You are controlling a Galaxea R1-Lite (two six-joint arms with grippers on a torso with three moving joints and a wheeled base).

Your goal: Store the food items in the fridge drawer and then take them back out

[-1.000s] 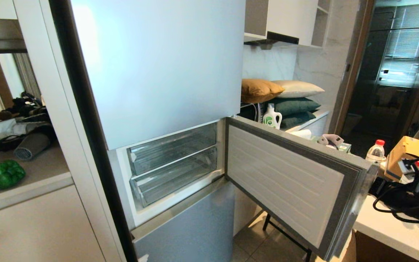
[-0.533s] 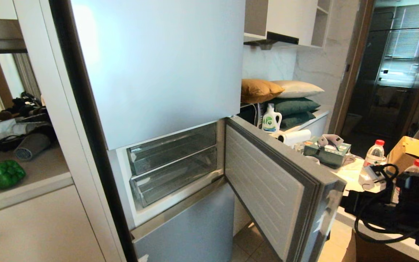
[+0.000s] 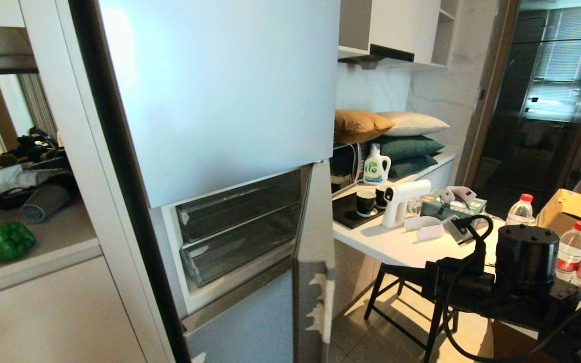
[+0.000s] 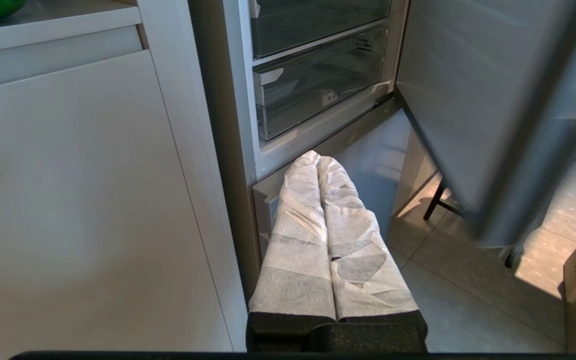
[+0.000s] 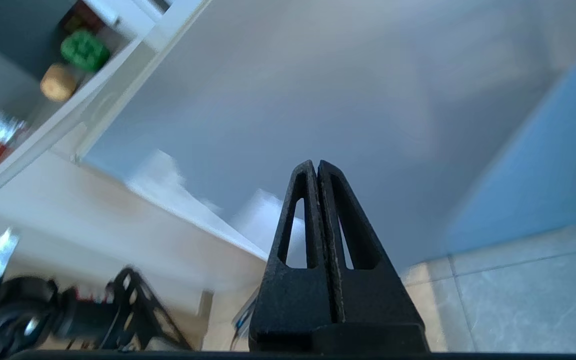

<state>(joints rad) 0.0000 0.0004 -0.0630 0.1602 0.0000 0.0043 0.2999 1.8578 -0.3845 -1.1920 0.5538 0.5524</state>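
The green bell pepper [image 3: 3, 241] lies on the counter left of the fridge; the right wrist view shows the pepper [image 5: 84, 50] beside the tan potato [image 5: 58, 83]. The fridge drawer [image 3: 242, 249], the lower clear one with a white sticker, sits pushed in and looks empty; the left wrist view shows the drawer [image 4: 318, 95] too. My right gripper [image 5: 316, 165] is shut and empty, pointing at the grey face of the compartment door [image 3: 313, 252]. My left gripper [image 4: 316, 156], fingers wrapped in white, hangs shut and empty low before the fridge's bottom door.
The compartment door stands edge-on to me, part open. My right arm [image 3: 522, 272] reaches in from the lower right. Behind it a white table [image 3: 396, 247] carries bottles, cups and a spray gun, with a black stool underneath. A second clear drawer [image 3: 240, 204] sits above.
The compartment door has swung from wide open on the right to edge-on, toward the fridge. My right arm has moved left with it. The left arm has stayed still.
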